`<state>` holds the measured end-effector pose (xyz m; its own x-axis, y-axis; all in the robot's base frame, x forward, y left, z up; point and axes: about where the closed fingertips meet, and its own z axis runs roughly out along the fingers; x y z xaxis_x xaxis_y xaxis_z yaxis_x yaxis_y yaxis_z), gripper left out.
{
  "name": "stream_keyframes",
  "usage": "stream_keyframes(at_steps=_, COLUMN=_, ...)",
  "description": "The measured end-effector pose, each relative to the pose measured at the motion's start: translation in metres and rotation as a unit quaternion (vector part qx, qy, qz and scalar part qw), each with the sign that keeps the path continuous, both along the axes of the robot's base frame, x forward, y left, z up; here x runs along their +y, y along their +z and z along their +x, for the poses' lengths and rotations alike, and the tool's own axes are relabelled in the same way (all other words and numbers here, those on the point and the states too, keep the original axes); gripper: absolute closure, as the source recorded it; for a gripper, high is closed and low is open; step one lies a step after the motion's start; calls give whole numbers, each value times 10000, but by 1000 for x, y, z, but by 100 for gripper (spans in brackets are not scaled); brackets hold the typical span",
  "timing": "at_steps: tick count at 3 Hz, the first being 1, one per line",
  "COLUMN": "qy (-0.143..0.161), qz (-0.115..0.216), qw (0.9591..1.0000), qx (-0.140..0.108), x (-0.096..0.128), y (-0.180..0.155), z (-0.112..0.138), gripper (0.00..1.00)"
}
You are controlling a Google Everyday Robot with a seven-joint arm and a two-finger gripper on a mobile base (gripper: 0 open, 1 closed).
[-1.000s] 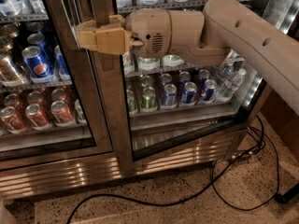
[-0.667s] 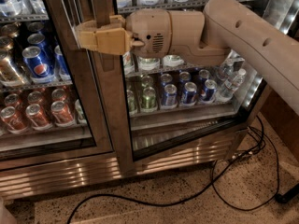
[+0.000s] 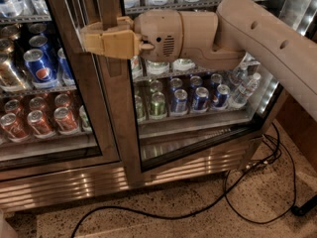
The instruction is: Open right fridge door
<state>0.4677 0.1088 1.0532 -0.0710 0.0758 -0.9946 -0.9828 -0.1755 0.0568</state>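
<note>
The right fridge door has a wide steel frame and a glass pane, with cans and bottles behind it. Its bottom edge angles out from the fridge base, so it stands slightly ajar. The long steel bar handle runs down the door's left frame. My gripper, tan with a beige arm reaching in from the right, is shut on that handle at the height of the upper shelf.
The left glass door fronts blue Pepsi cans and orange cans. Black cables loop over the speckled floor in front of the fridge. A wooden panel stands at the right.
</note>
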Motion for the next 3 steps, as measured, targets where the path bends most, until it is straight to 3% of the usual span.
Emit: stream_keyframes(at_steps=3, qy=40, qz=-11, qw=10000, qx=82, x=-4, y=0, z=-8, gripper=100)
